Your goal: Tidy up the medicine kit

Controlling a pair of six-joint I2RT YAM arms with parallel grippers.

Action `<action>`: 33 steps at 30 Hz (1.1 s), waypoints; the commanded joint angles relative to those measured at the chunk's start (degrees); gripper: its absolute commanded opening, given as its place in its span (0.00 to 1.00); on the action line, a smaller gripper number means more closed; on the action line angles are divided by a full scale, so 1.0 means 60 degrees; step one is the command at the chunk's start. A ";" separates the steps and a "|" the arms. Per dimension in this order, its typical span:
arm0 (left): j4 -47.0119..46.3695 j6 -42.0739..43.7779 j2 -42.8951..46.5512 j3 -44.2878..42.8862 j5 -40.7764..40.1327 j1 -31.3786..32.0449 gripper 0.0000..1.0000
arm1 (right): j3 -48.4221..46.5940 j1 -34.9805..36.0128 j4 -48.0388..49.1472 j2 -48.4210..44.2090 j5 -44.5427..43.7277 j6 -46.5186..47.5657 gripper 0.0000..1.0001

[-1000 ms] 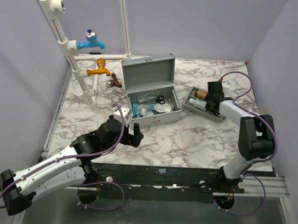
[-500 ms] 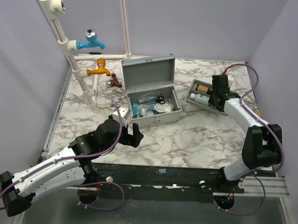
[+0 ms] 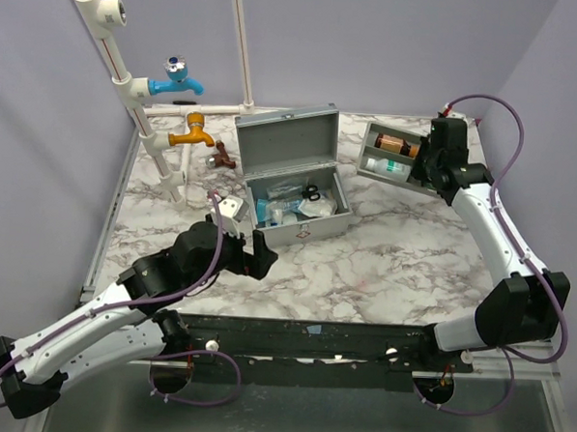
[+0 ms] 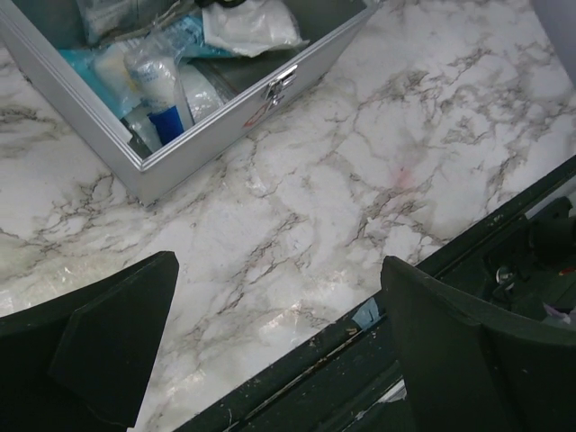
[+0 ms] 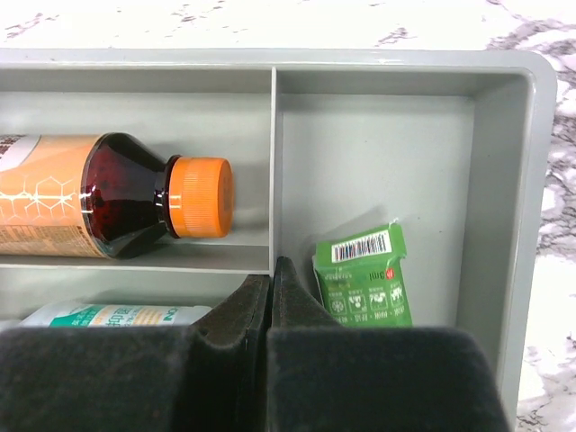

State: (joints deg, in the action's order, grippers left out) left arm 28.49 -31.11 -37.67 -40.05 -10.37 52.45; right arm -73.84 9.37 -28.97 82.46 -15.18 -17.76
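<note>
Your left arm [image 3: 99,322] lies low and reaches from 7 o'clock toward 2 o'clock. The left gripper [image 3: 258,256] has its fingers [image 4: 108,346] spread wide apart. Your right arm [image 3: 496,232] stretches far toward 12 o'clock, with the wrist turned to 8 o'clock. The right gripper [image 5: 272,281] is pressed closed on a tray [image 5: 378,153] divider.

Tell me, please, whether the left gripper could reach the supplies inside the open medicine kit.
Probably yes: the left gripper hangs open just before the medicine kit, lid up, nothing between them.

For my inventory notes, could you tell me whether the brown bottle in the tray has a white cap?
No, the brown bottle lying in the tray has an orange cap.
</note>
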 commanded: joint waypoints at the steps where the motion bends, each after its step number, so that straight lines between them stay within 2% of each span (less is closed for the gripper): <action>1: 0.1044 0.0491 0.0000 -0.1129 -0.0119 -0.0087 0.99 | -0.0951 0.0408 -0.0470 -0.0208 0.1229 0.0446 0.01; 8: 0.2517 0.1154 -0.0059 -0.2833 -0.1561 -0.0138 0.99 | -0.1625 0.1547 -0.0503 0.0214 0.1438 0.0706 0.01; 15: 0.2738 0.2031 0.0506 -0.3208 -0.2872 -0.0153 0.99 | -0.2122 0.2758 -0.0282 0.0968 0.1610 0.1073 0.01; 24: 0.1618 0.2429 0.1308 -0.2130 -0.4382 -0.0195 0.99 | -0.2359 0.3644 0.0224 0.1812 0.1767 0.0734 0.01; 33: 0.0890 0.2607 0.2047 -0.1430 -0.4740 -0.0344 0.99 | -0.2154 0.4385 0.0815 0.2263 0.1406 0.0153 0.01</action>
State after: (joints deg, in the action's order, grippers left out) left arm 37.78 -17.08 -27.16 -49.69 -35.66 50.96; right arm -84.71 33.58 -31.11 95.64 -6.52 -14.04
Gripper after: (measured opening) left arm 0.987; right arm 0.011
